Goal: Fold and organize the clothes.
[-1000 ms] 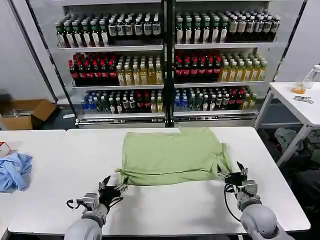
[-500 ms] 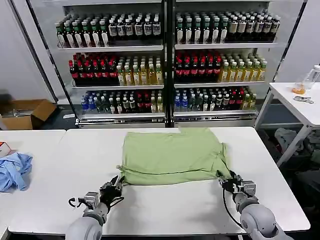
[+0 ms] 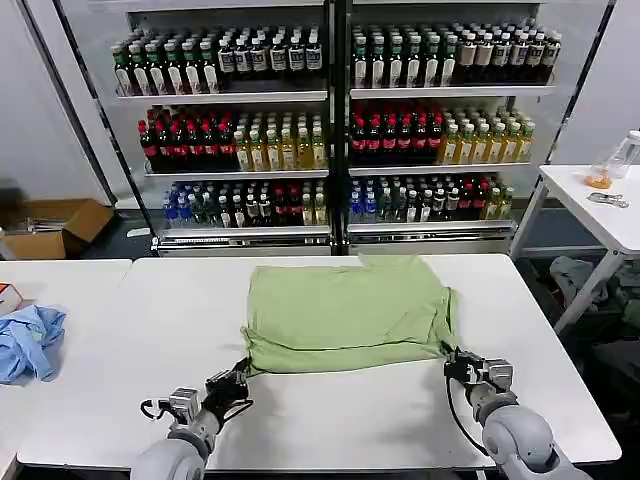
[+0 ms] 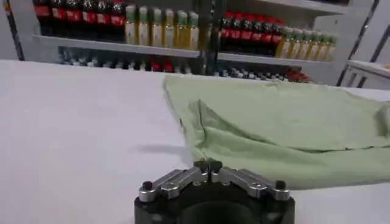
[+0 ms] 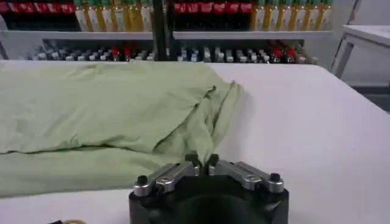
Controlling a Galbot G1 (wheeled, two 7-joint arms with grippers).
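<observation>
T-shirt point(image 3: 345, 315): light sage-green, soft-looking cotton, lying mostly flat as a rough rectangle in the middle of the white tabletop point(image 3: 350, 410). No print visible on the side facing up.
Fabric detail: the near edge is doubled over into a long fold, and there's a bunched, wrinkly bit at the right side where a sleeve seems tucked in. The right wrist view shows those creases pretty clearly point(image 5: 122, 115).
Left pincer point(image 3: 237, 381): a little above the tabletop right at the shirt's near-left corner. In the left wrist view point(image 4: 208, 165) the fingertips are pressed together, and the shirt edge point(image 4: 286, 128) sits just beyond them, so honestly can't say if any cloth is caught in there.
Right pincer point(image 3: 462, 362): at the near-right corner of the shirt. In the right wrist view point(image 5: 202, 161) the tips are nearly together, with the green hem right at them, looks like it's nipping the fabric.
Other stuff: blue cloth point(image 3: 28, 340) bunched up on the neighbouring tabletop to the left, well apart from the shirt. Drink shelves point(image 3: 330, 120) full of bottles behind.
</observation>
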